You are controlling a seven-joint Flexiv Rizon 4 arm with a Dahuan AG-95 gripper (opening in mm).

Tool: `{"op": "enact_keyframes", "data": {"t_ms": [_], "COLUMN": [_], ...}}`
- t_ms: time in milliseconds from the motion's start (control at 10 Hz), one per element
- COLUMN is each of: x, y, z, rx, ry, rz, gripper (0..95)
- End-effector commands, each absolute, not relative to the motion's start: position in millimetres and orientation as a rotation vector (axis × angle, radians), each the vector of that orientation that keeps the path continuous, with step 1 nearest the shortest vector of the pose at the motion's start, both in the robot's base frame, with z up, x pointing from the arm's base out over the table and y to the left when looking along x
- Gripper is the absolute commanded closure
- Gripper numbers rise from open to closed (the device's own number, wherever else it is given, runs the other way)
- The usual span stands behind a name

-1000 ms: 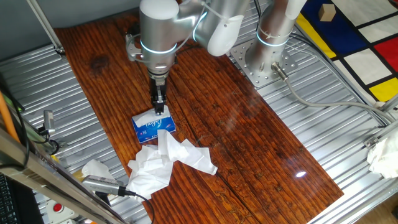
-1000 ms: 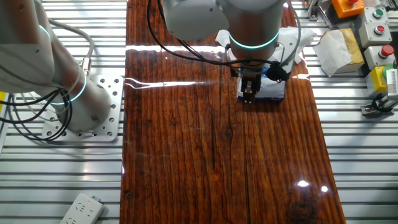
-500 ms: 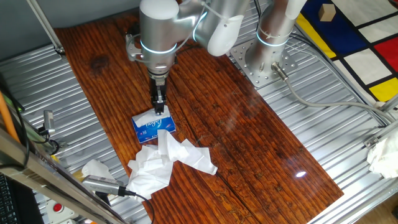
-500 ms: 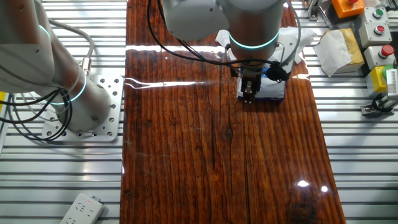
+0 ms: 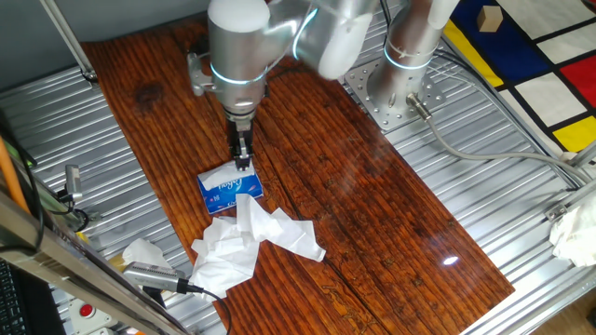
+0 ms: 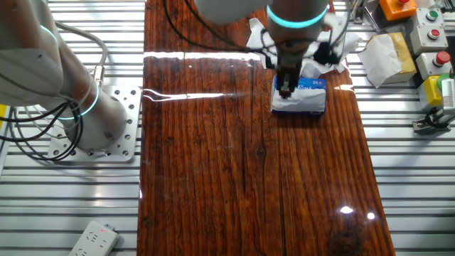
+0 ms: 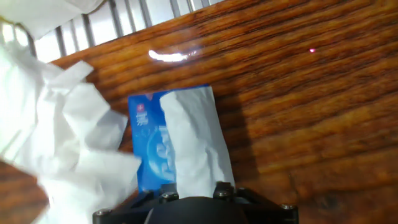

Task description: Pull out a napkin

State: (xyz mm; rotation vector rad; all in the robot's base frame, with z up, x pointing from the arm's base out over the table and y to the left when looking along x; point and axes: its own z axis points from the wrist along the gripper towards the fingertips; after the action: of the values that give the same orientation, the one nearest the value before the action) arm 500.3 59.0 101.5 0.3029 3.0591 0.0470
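The blue pack (image 5: 229,192) with white lettering lies on the wooden board. My gripper (image 5: 244,164) stands upright over its far end, half open above the napkin (image 7: 194,144). In the hand view the napkin is a narrow white strip lying flat along the top of the pack (image 7: 147,152). In the other fixed view my gripper (image 6: 286,88) hangs just above the pack (image 6: 311,91), with white napkin (image 6: 293,107) showing along the pack's near edge. My fingertips are hidden in the hand view.
A large crumpled mass of white tissues (image 5: 250,239) lies just past the pack toward the board's end, also at the left (image 7: 59,134) of the hand view. Metal slats surround the board. A button box (image 6: 432,43) and more tissue (image 6: 384,55) sit beside it.
My hand has risen from the pack and shifted slightly. The napkin still lies on the pack. The pack stays on the board.
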Motion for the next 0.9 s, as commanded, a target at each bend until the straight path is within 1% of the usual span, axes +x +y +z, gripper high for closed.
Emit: {"op": "enact_keyframes", "data": {"t_ms": [100,900], "x": [508.8,508.8], "y": [62.7,62.7], "z": [97.2,97.2], "rx": [0.236,0.289], "ry": [3.140,3.137], "rz": [-0.032,-0.050], "gripper": [95.0,95.0]}}
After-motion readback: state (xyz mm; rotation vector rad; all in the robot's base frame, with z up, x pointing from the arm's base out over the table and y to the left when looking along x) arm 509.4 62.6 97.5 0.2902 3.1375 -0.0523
